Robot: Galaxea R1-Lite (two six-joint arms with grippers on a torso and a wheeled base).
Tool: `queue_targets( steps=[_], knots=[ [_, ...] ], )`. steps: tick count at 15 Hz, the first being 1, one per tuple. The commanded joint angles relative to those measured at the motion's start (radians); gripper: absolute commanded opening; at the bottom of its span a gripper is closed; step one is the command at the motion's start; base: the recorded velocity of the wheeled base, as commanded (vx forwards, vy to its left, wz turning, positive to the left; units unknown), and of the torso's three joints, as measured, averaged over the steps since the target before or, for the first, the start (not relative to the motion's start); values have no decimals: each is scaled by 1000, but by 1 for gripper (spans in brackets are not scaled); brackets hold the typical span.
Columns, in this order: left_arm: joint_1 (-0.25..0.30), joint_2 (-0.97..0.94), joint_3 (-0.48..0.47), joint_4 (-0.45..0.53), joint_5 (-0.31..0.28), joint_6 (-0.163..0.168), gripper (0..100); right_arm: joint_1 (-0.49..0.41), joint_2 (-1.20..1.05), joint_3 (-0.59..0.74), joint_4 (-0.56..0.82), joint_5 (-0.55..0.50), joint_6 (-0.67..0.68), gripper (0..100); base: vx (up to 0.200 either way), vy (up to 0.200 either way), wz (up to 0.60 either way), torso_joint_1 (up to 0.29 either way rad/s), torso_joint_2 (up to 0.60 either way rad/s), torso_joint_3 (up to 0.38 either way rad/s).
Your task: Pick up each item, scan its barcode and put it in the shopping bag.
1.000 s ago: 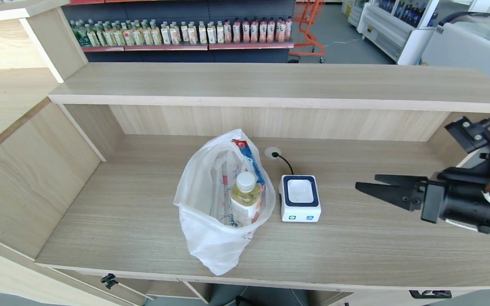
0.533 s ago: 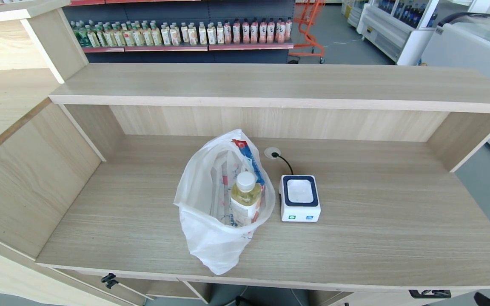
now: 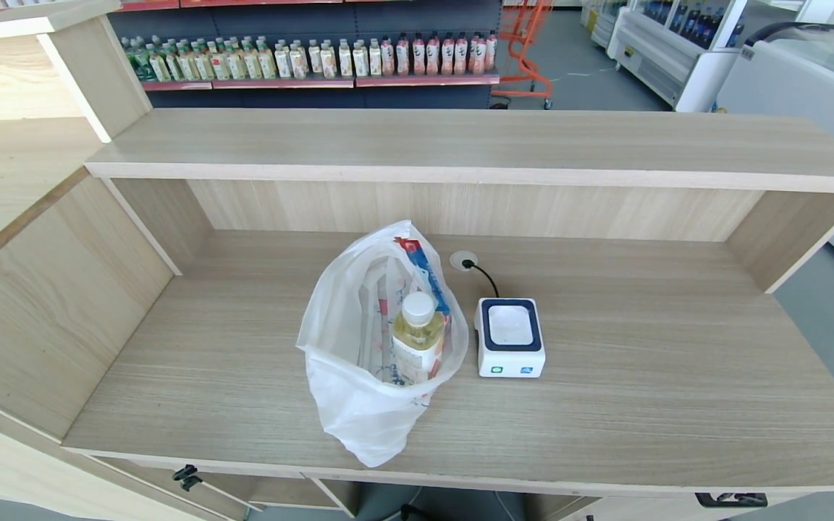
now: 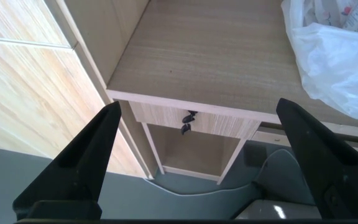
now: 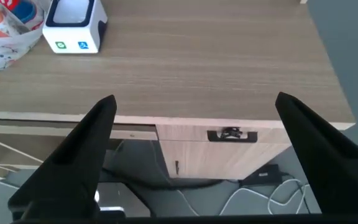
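Observation:
A white plastic shopping bag (image 3: 359, 347) stands open near the middle of the wooden counter (image 3: 641, 405). Inside it are a bottle (image 3: 417, 336) of yellow drink with a white cap and a flat packet (image 3: 424, 271) with red and blue print. Just right of the bag sits the white barcode scanner (image 3: 510, 336) with a dark-rimmed window; it is also in the right wrist view (image 5: 73, 25). My left gripper (image 4: 201, 146) hangs open above the counter's front left edge, near the bag's bottom (image 4: 337, 59). My right gripper (image 5: 197, 140) hangs open off the counter's front right edge.
A cable runs from the scanner to a round grommet (image 3: 465, 260) in the counter. A raised shelf (image 3: 460, 145) and side walls enclose the counter. Drawer handles (image 4: 188, 121) (image 5: 232, 134) sit under the front edge. Store shelves of bottles (image 3: 308, 58) stand behind.
The right arm, which reached over the counter's right side a second ago, has pulled back out of the head view. The bag, bottle and scanner have not moved.

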State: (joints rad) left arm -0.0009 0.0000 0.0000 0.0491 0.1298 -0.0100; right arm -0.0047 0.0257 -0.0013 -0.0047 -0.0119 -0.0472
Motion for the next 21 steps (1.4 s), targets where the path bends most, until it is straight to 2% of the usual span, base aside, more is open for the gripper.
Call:
queue_targets(
  steps=[1,3,4,11,13,16,21],
  knots=[
    [-1,0,0,0,1,-1,100,0,-26,1,0,0,7,100,0,0,0,0,0,0],
    [-1,0,0,0,1,-1,100,0,-26,1,-1,0,20,100,0,0,0,0,0,0],
    [-1,0,0,0,1,-1,100,0,-26,1,0,0,21,0,0,0,0,0,0,0],
    [-1,5,0,0,-1,1,100,0,-26,1,0,0,29,0,0,0,0,0,0,0],
    [-1,2,0,0,1,24,100,0,-26,1,2,0,29,0,200,-200,0,5,5,0],
    [-1,2,0,0,1,21,100,0,-26,1,0,0,29,0,200,-200,0,-4,-6,5],
    [-1,0,0,0,1,21,100,0,-26,1,0,0,29,0,40,0,0,1,1,0]
  ],
)
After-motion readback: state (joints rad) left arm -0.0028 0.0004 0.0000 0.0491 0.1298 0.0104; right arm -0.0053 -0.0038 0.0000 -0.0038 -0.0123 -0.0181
